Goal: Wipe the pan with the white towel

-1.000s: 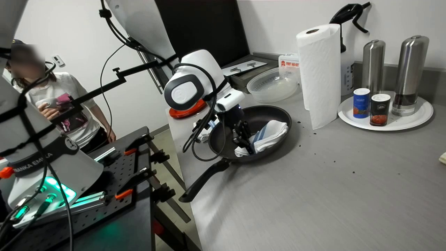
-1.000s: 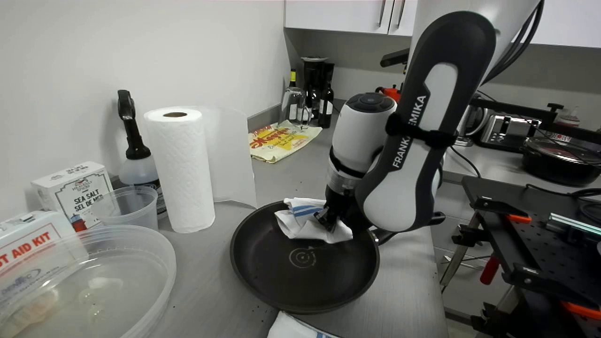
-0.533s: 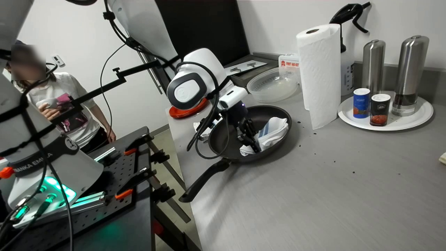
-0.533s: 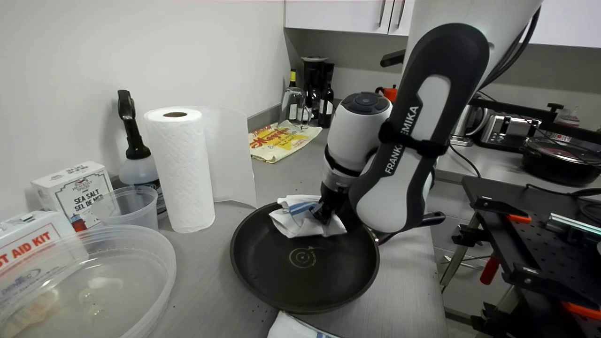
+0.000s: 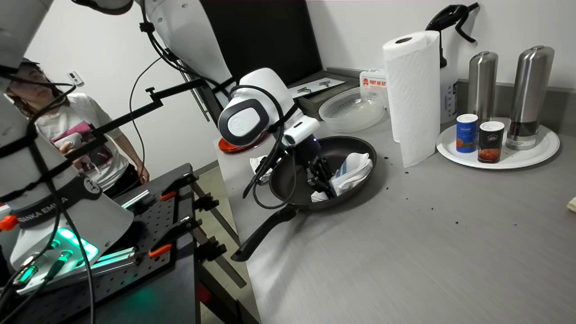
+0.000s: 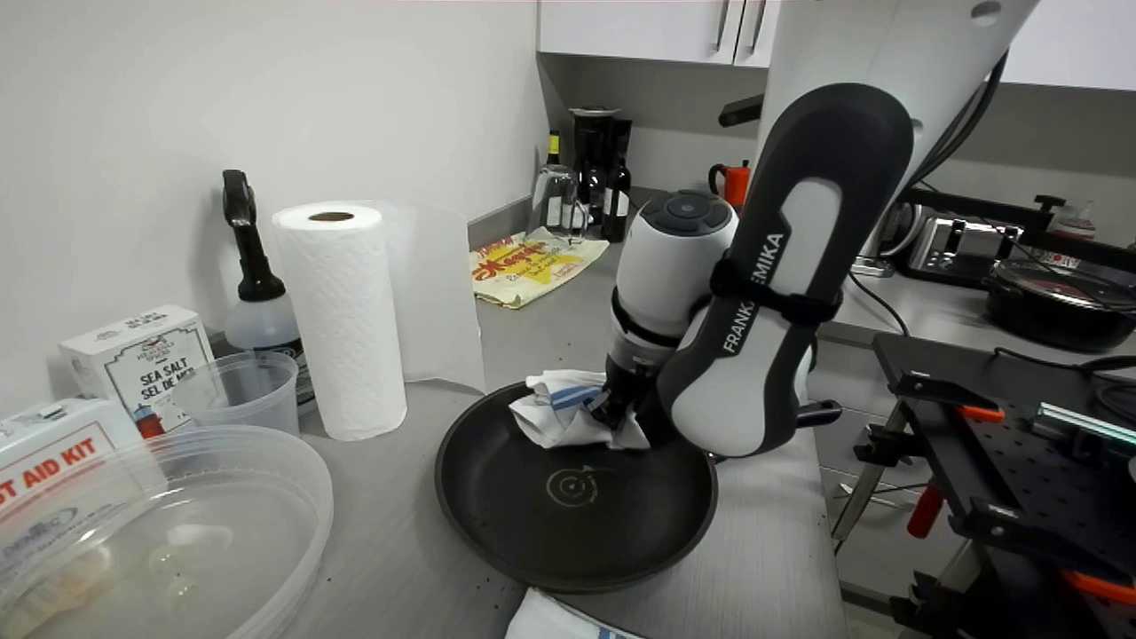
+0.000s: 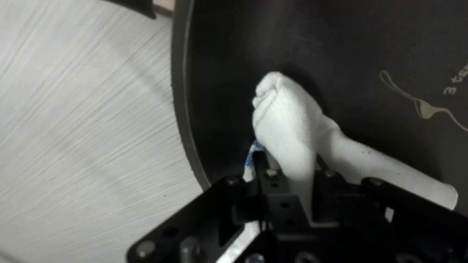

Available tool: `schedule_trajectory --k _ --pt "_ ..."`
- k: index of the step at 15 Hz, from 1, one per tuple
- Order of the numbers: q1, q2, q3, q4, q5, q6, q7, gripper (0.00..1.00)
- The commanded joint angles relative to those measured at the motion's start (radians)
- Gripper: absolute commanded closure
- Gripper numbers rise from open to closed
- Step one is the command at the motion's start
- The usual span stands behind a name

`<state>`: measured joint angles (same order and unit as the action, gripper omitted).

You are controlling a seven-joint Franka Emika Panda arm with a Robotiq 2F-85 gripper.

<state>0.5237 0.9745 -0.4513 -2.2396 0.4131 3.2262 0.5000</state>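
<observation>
The black pan sits on the grey counter with its handle toward the robot's base. It also shows in an exterior view and the wrist view. The white towel with blue stripes lies bunched inside the pan near its rim; it also shows in an exterior view. My gripper is low in the pan, shut on the towel. In the wrist view the towel is pinched between the two fingers. The fingertips are partly hidden by cloth.
A paper-towel roll, clear container and white plate with shakers stand around the pan. Another striped cloth lies beside the pan. A red dish is by the counter edge. A person stands behind the robot.
My gripper and the towel have shifted a little along the pan's rim, mostly in the first half second. The upper arm has swung slightly lower. The pan has not moved.
</observation>
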Motion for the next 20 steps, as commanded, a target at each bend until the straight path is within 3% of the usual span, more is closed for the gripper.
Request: schedule_trajectory --k 1,4,12,20 --pt "-0.033 0.016 0.043 0.028 0.025 -0.018 0.014 0.96" --pt "-0.077 -0.012 0.098 0.031 0.025 -0.043 0.016 0.96" --pt "-0.271 -0.101 0.31 0.021 0.023 -0.162 0.029 0.96" --pt "-0.335 -0.087 0.421 0.006 0.043 -0.173 0.075 0.96"
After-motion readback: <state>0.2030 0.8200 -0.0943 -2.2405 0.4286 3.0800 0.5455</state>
